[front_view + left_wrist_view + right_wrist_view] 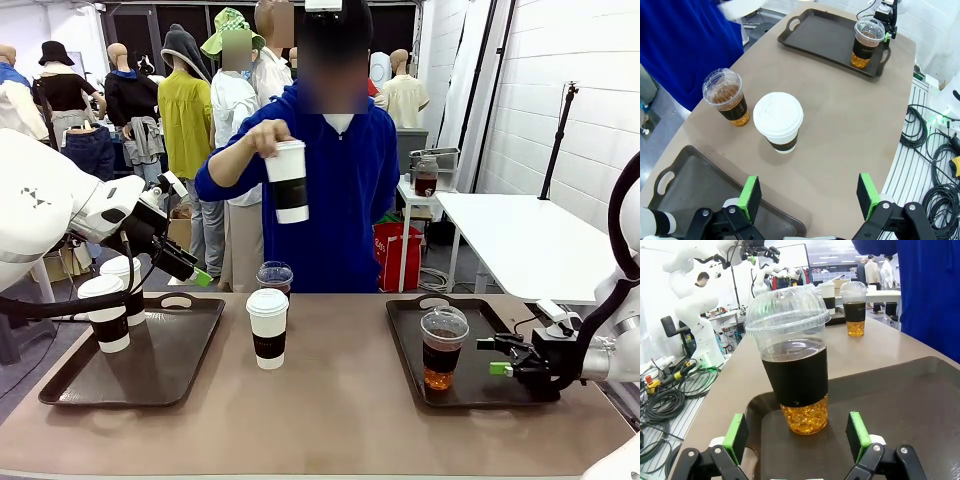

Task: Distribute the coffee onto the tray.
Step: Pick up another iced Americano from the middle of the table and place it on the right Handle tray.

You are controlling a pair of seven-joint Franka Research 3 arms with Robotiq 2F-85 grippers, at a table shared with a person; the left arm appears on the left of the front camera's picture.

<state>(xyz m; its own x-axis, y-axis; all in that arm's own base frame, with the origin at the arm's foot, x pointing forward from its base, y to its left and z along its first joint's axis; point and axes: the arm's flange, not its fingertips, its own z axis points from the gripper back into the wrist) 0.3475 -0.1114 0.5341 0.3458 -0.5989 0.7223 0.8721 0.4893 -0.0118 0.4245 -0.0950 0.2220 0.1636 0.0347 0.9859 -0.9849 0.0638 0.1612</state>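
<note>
Dome-lidded cup (795, 365) stands just beyond right fingers (735, 432), spread; left fingers (749, 192) spread too.

Table (340, 420) — left tray (165, 365), right tray (405, 340); paper cup (267, 328), dome-lidded cup (275, 277) between.

Four paper cups (268, 328), two clear cups (443, 348)

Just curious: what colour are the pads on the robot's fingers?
Bright green pads, clearest in the right wrist view.
</note>
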